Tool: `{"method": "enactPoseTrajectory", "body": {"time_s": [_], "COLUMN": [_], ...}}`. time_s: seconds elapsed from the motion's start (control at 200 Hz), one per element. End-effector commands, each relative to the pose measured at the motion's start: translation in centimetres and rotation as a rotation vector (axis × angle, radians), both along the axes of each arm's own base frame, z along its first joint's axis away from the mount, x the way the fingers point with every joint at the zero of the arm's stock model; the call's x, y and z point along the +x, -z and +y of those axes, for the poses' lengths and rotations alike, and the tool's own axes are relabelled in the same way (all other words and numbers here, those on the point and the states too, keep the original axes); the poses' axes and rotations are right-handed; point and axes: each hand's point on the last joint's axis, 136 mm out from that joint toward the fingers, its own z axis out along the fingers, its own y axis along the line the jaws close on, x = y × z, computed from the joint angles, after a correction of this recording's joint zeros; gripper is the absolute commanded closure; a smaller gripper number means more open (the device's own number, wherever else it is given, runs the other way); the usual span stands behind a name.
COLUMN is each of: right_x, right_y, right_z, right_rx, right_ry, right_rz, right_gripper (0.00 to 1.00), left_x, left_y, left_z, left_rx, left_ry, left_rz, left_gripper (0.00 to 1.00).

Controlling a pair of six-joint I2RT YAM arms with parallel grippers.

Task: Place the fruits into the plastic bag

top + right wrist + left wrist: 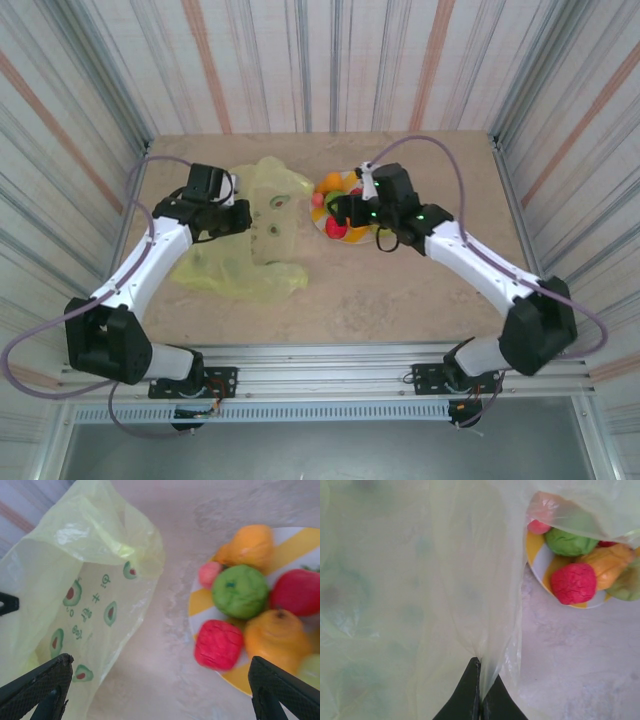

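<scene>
The plastic bag [255, 235] lies crumpled left of centre, yellow-green with avocado prints [75, 580]. My left gripper [240, 208] is shut on a fold of the bag's film [480, 677], holding its edge up. The fruits sit piled on a striped plate [345, 185] to the bag's right: a red one [218, 644], a green one [240, 591], two orange ones [252, 545] [277, 635], another red [298, 591] and a small pink one [210, 573]. My right gripper [160, 680] hovers open over the plate, nothing between its fingers [50, 680].
The plate [540, 555] stands close to the bag's right edge. Striped walls enclose the table on three sides. The tan tabletop [400, 290] in front of bag and plate is bare.
</scene>
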Motion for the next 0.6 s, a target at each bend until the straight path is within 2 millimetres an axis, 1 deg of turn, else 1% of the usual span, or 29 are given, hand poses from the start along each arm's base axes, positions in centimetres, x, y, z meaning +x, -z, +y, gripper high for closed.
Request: {"method": "enactPoseTrajectory", "body": {"time_s": [0.0,0.045,0.08,0.11,0.155,0.195,0.291,0.401,0.531,0.591], "right_x": [-0.9,-1.0,-1.0,-1.1,-1.3,-1.5,-1.9,-1.9,-0.7,0.1], "right_y": [2.7,3.3,3.7,3.9,4.3,4.6,5.6,7.6,9.1,9.8], "right_z": [-5.4,-6.8,-7.5,-7.7,-7.5,-6.7,-3.8,-1.2,0.7,1.2], "right_rx": [-0.158,-0.212,-0.252,-0.275,-0.283,-0.269,-0.23,-0.211,-0.181,-0.2], "right_ry": [0.104,0.138,0.152,0.159,0.155,0.14,0.111,0.138,0.183,0.201], "right_rz": [0.052,0.047,0.043,0.041,0.043,0.053,0.069,0.094,0.115,0.116], "right_gripper": [0.07,0.07,0.07,0.07,0.08,0.08,0.11,0.15,0.2,0.21], "left_x": [0.0,0.3,0.5,0.5,0.6,0.5,0.2,-0.3,-0.6,-0.6], "left_y": [-1.9,-2.2,-2.2,-2.2,-2.0,-1.8,-1.5,-1.6,-1.8,-1.9], "left_z": [-1.0,-1.2,-1.2,-1.2,-1.1,-1.0,-0.5,-0.3,-0.2,-0.2], "left_rx": [-0.024,-0.02,-0.013,-0.004,0.014,0.029,0.068,0.085,0.088,0.086], "left_ry": [0.1,0.114,0.128,0.137,0.153,0.166,0.179,0.204,0.203,0.204], "left_rz": [-0.004,-0.013,-0.019,-0.023,-0.029,-0.028,-0.039,-0.07,-0.088,-0.092], "left_gripper": [1.0,1.0,1.0,1.0,1.0,1.0,1.0,1.0,1.0,1.0]}}
